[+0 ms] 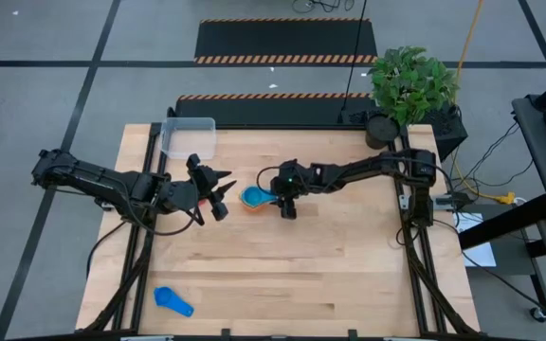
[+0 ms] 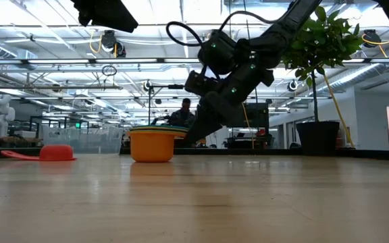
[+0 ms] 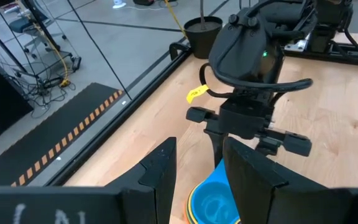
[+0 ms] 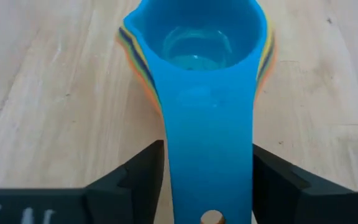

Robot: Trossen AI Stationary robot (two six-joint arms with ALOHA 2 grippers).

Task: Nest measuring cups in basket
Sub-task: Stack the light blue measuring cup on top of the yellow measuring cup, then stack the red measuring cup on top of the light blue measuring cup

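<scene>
A nested stack of measuring cups [image 1: 252,197], light blue on top with yellow, navy and orange rims below, stands on its orange bottom cup [image 2: 152,147] at mid-table. My right gripper [image 4: 209,180] is at the stack's right side, part open around the top cup's handle. My left gripper [image 1: 220,194] hovers open just left of the stack [image 3: 213,202], fingers pointing at it. A second light blue cup [image 1: 172,301] lies near the table's near-left corner. A red cup [image 2: 56,153] lies on the table, seen clearly only in the low view. The clear basket [image 1: 189,135] sits at the far-left corner. My right gripper has the top light blue cup's flat handle [image 4: 207,137] between its two fingers, one finger [image 4: 145,174] beside each long edge. The fingers come slanting down from the table's right side, along the handle. The stack stays upright on the table.
A black plant pot [image 1: 382,128] with a leafy plant stands at the table's far-right corner. Bare wood lies between the stack and the near edge. The left arm stretches in from the table's left edge, the right arm from the right edge.
</scene>
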